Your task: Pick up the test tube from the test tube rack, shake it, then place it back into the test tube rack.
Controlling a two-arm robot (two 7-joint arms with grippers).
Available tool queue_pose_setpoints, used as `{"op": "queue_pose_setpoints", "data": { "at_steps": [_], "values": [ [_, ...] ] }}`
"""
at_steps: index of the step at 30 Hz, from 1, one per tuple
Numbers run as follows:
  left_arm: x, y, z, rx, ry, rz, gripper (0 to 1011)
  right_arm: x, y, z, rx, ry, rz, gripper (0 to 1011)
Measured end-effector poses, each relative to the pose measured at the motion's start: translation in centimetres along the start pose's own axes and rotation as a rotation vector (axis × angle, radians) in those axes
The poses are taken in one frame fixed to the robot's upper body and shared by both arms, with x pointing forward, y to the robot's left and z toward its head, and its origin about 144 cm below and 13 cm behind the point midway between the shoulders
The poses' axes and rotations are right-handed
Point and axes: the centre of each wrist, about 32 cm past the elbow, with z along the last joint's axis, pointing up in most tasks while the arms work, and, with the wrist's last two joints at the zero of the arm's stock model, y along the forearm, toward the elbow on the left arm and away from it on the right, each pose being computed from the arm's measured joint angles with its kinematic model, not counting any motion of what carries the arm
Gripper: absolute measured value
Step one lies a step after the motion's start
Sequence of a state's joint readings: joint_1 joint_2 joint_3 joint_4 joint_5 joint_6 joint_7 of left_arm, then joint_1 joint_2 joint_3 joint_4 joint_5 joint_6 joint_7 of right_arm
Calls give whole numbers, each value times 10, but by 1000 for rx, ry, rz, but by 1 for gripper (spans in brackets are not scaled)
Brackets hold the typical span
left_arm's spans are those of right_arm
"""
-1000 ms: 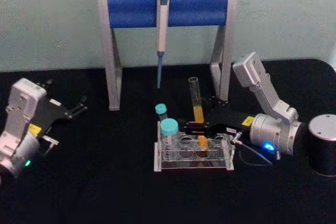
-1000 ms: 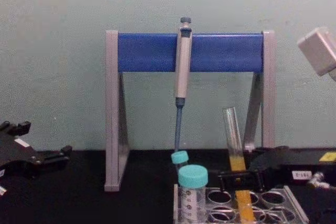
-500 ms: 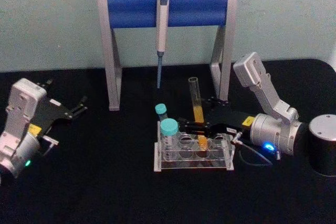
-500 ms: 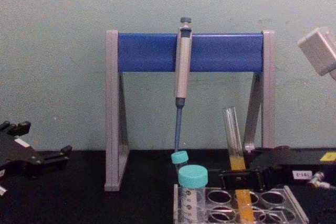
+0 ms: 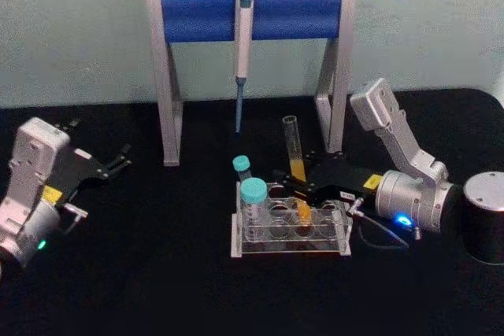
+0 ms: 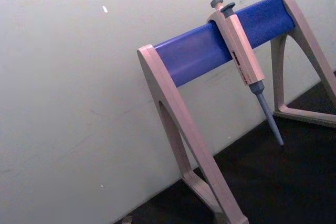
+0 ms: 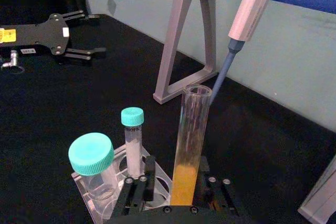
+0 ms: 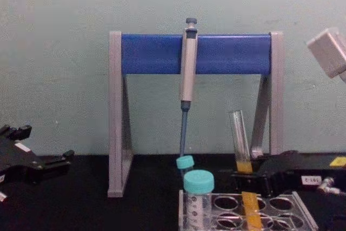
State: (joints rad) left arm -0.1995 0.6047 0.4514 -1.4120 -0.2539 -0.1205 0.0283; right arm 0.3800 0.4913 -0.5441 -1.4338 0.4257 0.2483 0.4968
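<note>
The test tube [image 5: 293, 147], tall clear glass with yellow-orange liquid low down, stands a little tilted in a hole of the clear test tube rack [image 5: 291, 248]. My right gripper [image 5: 285, 181] reaches in from the right just above the rack, closing. Its fingers sit on either side of the tube's lower part. In the right wrist view the test tube [image 7: 189, 129] rises between the two black fingers [image 7: 139, 184] with small gaps beside it. In the chest view a black finger crosses the test tube [image 8: 238, 133] above the rack [image 8: 303, 212]. My left gripper [image 5: 122, 156] rests open at the far left.
Two teal-capped tubes [image 5: 253, 194] [image 5: 241, 164] stand in the rack's left end. Behind the rack is a grey-and-blue stand [image 5: 252, 13] with a pipette [image 5: 242, 45] hanging from it. A dark cylinder [image 5: 484, 214] stands at the right edge beside my right arm.
My right gripper has partly closed; the test tube has stayed in its hole. The left arm has barely moved.
</note>
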Motion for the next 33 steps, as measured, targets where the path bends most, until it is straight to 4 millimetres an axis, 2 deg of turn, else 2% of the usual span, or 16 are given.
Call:
{"op": "queue_pose_setpoints", "data": {
  "at_steps": [4,9,33],
  "values": [
    [0,0,0,0,0,0,1001,0,0,0,0,0,0,353],
    [0,0,0,0,0,0,1001,0,0,0,0,1,0,229],
    [0,0,0,0,0,0,1001,-1,-1,-3,17,-3,0,224]
  ]
}}
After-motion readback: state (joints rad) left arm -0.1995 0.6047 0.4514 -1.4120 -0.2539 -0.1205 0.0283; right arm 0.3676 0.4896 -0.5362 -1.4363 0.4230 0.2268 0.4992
